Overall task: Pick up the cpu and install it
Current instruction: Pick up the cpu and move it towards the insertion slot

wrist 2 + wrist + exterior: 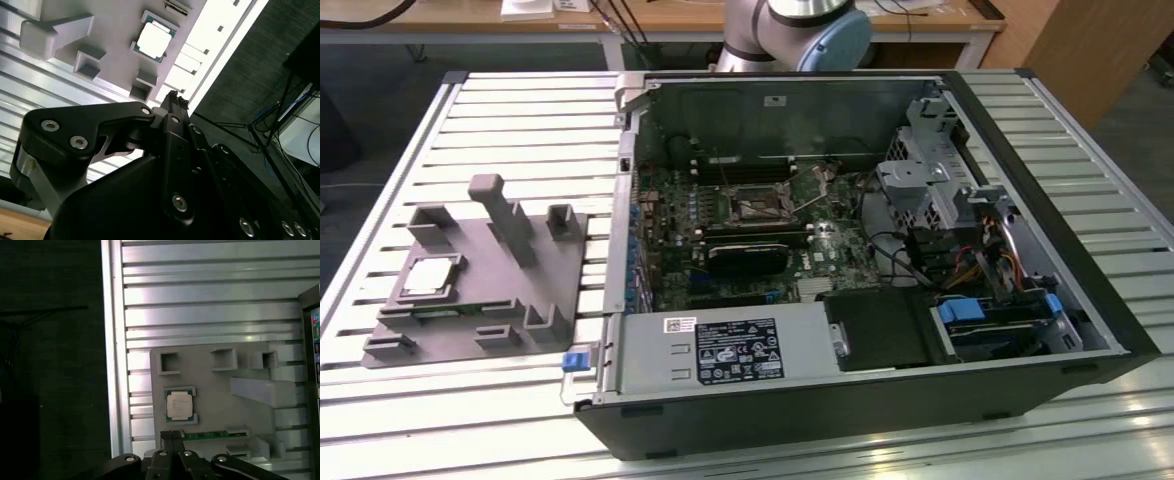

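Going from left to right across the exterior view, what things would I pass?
cpu on the tray → blue latch → socket → drive cage

A silver-grey tubular metal arm carries a pale blue round joint cap. The matte black angular gripper has broad flat linkage plates pinned with round silver screws, tapering to narrow dark fingertips
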### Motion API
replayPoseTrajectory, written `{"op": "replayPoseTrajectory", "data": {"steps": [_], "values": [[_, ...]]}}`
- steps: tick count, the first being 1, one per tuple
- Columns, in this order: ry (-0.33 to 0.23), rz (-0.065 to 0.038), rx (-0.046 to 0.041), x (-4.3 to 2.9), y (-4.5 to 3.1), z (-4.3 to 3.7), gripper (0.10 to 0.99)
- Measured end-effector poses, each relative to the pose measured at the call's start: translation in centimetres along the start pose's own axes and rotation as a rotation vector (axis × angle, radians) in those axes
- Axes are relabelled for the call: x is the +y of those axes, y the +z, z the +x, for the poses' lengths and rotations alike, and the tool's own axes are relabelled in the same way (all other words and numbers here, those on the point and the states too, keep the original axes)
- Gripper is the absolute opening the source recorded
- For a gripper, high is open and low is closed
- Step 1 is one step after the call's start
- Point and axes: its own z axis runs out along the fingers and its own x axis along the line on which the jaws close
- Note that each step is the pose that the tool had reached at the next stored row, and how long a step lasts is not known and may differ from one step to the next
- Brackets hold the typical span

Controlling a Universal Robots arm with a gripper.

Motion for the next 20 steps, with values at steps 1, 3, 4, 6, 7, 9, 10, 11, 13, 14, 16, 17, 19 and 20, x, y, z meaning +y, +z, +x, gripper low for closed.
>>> {"op": "replayPoseTrajectory", "data": {"steps": [1,3,4,6,7,9,10,11,13,14,16,17,19,20], "values": [[0.000,0.000,0.0000,0.00,0.03,0.00,0.106],[0.000,0.000,-0.0001,0.00,0.13,0.00,0.106],[0.000,0.000,-0.0001,-0.01,0.24,0.00,0.106],[0.000,0.000,-0.0001,-0.01,0.26,0.01,0.106],[0.000,0.000,-0.0001,-0.01,0.28,0.01,0.106],[0.000,0.000,-0.0001,-0.02,0.36,0.01,0.106],[0.000,0.000,0.0000,-0.02,0.45,0.01,0.106],[0.000,0.000,-0.0001,-0.02,0.47,0.01,0.106],[0.000,0.000,-0.0002,-0.02,0.51,0.01,0.106],[0.000,0.000,-0.0004,-0.02,0.54,-0.01,0.106],[0.000,0.000,-0.0002,-0.02,0.57,-0.05,0.106],[0.000,0.000,-0.0001,-0.02,0.58,-0.06,0.106],[0.000,0.000,0.0000,-0.02,0.59,-0.06,0.106],[0.000,0.000,0.0000,-0.02,0.60,-0.06,0.106]]}}
